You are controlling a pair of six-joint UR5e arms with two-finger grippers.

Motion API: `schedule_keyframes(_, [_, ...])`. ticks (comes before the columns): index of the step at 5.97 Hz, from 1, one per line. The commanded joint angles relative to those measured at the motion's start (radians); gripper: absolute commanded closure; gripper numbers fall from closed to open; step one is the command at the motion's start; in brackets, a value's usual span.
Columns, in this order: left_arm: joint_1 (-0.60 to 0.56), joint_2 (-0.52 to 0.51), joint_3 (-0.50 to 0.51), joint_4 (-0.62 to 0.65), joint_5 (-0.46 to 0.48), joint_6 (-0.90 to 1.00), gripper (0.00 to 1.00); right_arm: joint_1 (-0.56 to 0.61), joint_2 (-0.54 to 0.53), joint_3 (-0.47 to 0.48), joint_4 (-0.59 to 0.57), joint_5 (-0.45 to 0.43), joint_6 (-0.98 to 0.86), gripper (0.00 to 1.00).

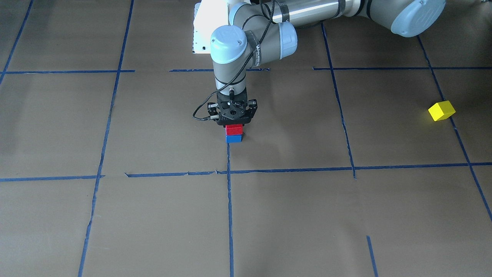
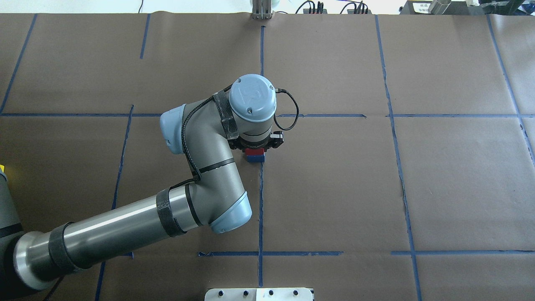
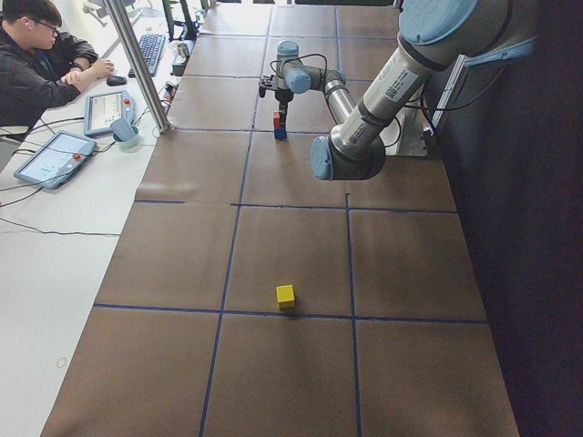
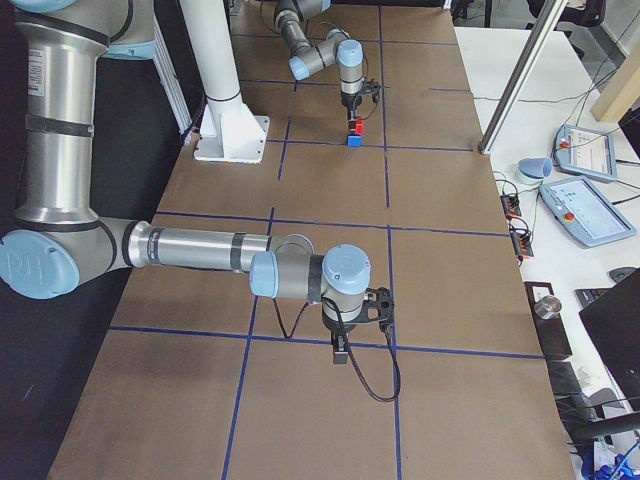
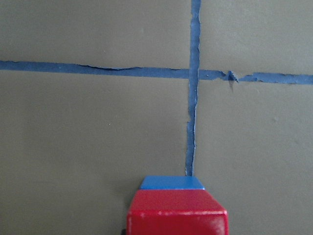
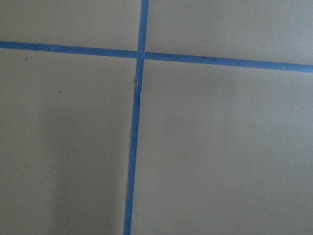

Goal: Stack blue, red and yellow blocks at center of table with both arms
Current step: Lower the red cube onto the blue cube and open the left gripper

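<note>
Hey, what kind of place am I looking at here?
Probably a robotics lab: a table gridded with blue tape, a left arm and right arm, a person beside teach pendants.

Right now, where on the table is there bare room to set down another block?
Crowded: the centre, where the left gripper covers the red block on the blue block. The table squares beside them on the robot's right are bare, as is the operators' side. The yellow block lies far left.

red block [image 4: 353, 127] stacked, blue block [image 4: 354, 141] beneath
</note>
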Motion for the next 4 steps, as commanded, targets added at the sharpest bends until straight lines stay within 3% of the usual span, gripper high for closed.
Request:
schedule_keyframes(1, [0.001, 0.001, 0.000, 0.000, 0.000, 0.007, 0.48, 0.000, 0.000, 0.000, 0.000, 0.000, 0.000, 0.00])
schedule_keyframes(4, [0.002, 0.001, 0.000, -0.002, 0.000, 0.007, 0.34, 0.000, 0.000, 0.000, -0.002, 0.000, 0.000, 0.00])
